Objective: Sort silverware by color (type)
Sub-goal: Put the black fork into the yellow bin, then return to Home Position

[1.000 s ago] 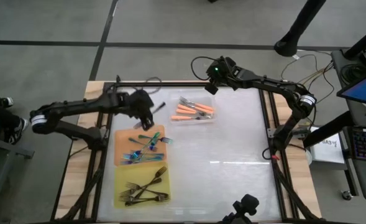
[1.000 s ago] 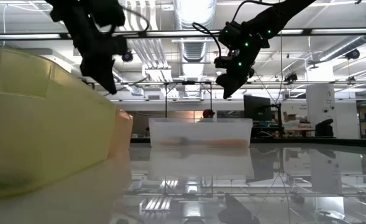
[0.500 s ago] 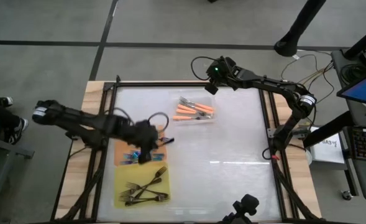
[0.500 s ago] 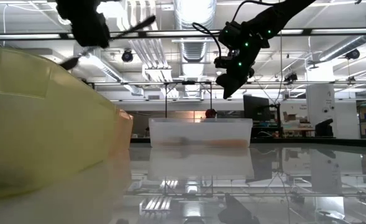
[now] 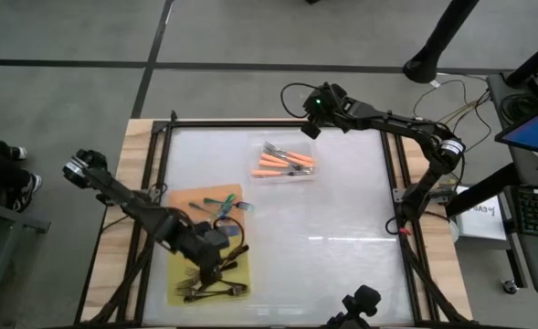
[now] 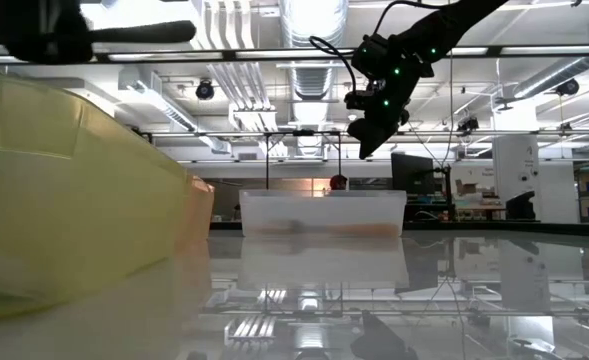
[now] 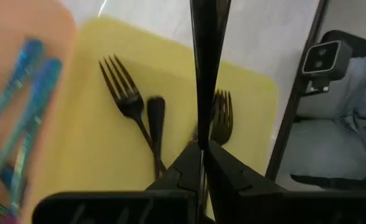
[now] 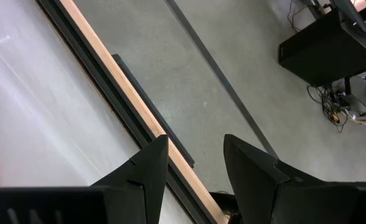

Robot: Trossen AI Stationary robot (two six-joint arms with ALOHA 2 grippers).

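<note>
My left gripper hangs over the yellow bin at the near left. It is shut on a black fork, which also shows in the low view. Several black forks lie in the yellow bin. Teal-handled forks lie in the orange bin beyond it. Orange-handled forks lie in the clear tray. My right gripper waits open and empty, raised over the table's far edge. My left gripper pinches the black fork's thin shaft between its two fingertips. The fork sticks out forward along the fingers. It is lifted clear above the yellow bin and lies about level in the low view. Which end the fingers have I cannot tell.
The two bins lie side by side along the table's left side and the clear tray stands at the far middle. The glossy white tabletop is bare to the right. A black frame rail runs along the table's edges.
My left gripper has carried the black fork from beside the clear tray toward the table's near edge. It has passed over the orange bin and now hangs over the yellow bin. The fork has stayed in its fingers.
</note>
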